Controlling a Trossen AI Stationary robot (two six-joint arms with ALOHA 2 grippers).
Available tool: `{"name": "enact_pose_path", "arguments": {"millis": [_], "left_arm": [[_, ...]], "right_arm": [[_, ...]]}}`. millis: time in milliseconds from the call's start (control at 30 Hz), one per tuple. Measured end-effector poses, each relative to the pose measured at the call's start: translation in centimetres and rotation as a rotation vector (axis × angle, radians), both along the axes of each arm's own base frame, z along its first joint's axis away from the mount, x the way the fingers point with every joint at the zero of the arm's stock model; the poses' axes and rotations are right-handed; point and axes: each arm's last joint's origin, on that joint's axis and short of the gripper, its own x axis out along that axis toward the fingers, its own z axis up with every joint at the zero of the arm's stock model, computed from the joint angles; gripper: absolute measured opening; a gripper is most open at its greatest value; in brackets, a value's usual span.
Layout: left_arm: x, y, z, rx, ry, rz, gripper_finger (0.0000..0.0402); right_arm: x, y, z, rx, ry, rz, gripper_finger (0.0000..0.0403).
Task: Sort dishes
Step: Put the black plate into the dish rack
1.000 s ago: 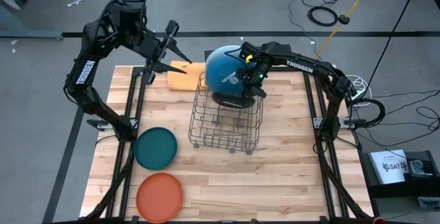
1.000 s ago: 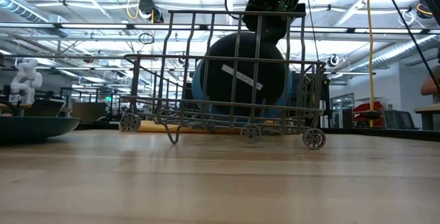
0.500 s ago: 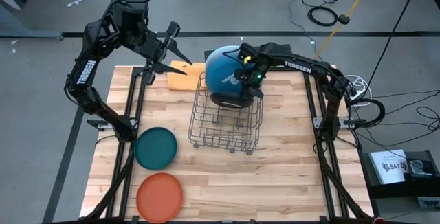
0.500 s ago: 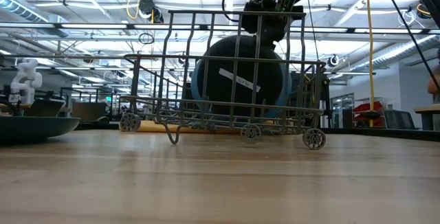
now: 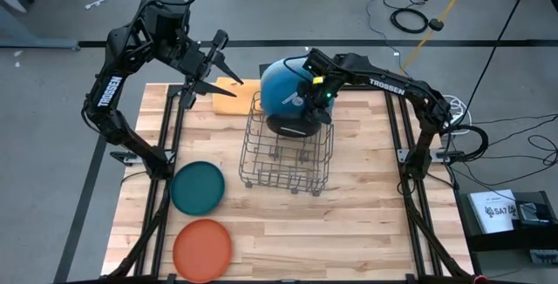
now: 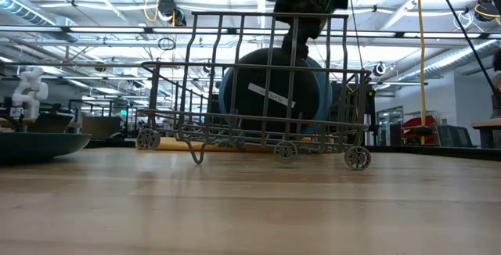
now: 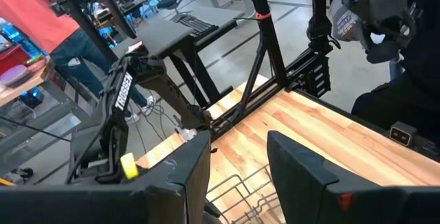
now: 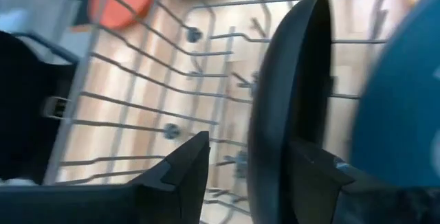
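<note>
The black plate [image 8: 289,93] stands on edge in the wire rack [image 5: 288,153], slotted just in front of the medium blue plate [image 5: 277,85] at the rack's far end. The dark teal plate [image 5: 197,186] and orange plate [image 5: 202,246] lie flat on the worktop [image 5: 366,223] near the left front corner, well apart from the rack.

What could go wrong: the black plate looks like it's only leaning between the wires, so if the right gripper [image 5: 316,90] clips its rim while pulling up, it could tip or roll out of its slot and knock the blue one. The wrist view shows why that's tight: the fingers [image 8: 180,176] sit on both sides of the rim, spread clear of it, so nothing's held now.

The left gripper [image 5: 212,64] hovers over the orange-yellow cloth [image 5: 234,98] behind the rack, its fingers parted and empty.
</note>
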Motion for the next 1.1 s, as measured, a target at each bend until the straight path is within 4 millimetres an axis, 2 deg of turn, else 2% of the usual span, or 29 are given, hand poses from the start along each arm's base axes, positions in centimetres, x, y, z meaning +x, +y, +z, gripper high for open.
{"name": "enact_pose_path", "arguments": {"millis": [333,533,633,767,933,1100], "left_arm": [[0.0,0.0,0.0,0.000,0.000,0.000,0.0146],[0.0,0.0,0.0,-0.002,0.000,0.000,0.0146],[0.1,0.0,-0.1,-0.003,0.003,0.001,0.0146],[0.3,0.2,-0.4,-0.012,0.018,0.002,0.0146],[0.3,0.2,-0.5,-0.012,0.021,0.004,0.0146],[0.4,0.2,-0.5,-0.033,0.028,0.013,0.0146]], "right_arm": [[0.6,2.1,2.1,-0.326,0.004,-0.068,0.0166],[1.3,4.3,4.0,-0.602,-0.043,-0.084,0.0167],[1.7,5.8,4.2,-0.678,-0.054,-0.030,0.0167],[2.3,8.0,3.6,-0.684,-0.033,0.089,0.0167],[3.1,9.2,1.5,-0.665,0.083,0.150,0.0167],[3.7,8.6,0.0,-0.789,0.233,0.024,0.0167]]}}
